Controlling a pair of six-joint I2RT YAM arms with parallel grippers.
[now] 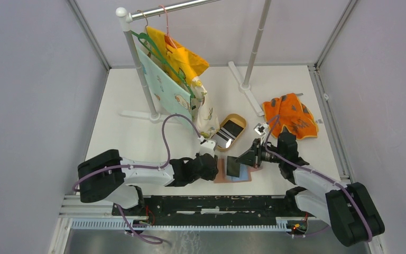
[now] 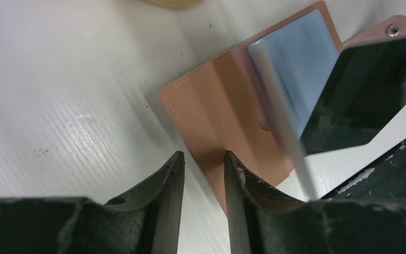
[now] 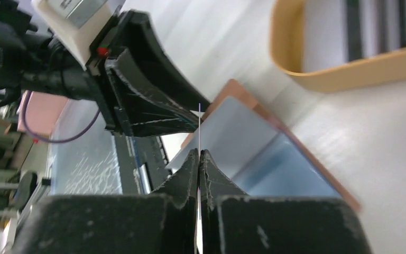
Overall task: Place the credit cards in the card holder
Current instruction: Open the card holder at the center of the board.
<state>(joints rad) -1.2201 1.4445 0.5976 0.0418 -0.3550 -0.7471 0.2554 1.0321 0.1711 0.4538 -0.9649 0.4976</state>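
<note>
The reddish-brown card holder (image 1: 245, 179) lies open on the table between my two arms, its grey-blue pockets (image 2: 302, 63) facing up. My right gripper (image 1: 252, 156) is shut on a dark credit card (image 1: 233, 166) and holds it tilted over the pockets. In the right wrist view that card (image 3: 199, 124) shows edge-on between the closed jaws (image 3: 199, 153). My left gripper (image 2: 203, 164) is open at the holder's left flap (image 2: 217, 106), with one finger over the stitched edge. More credit cards (image 1: 229, 132) lie in the tan dish.
The tan oval dish (image 1: 240, 120) sits just behind the holder. An orange patterned cloth (image 1: 291, 117) lies at the back right. A clothes rack (image 1: 137, 69) with hanging garments stands at the back left, and its second post's foot (image 1: 251, 95) rests at the back centre.
</note>
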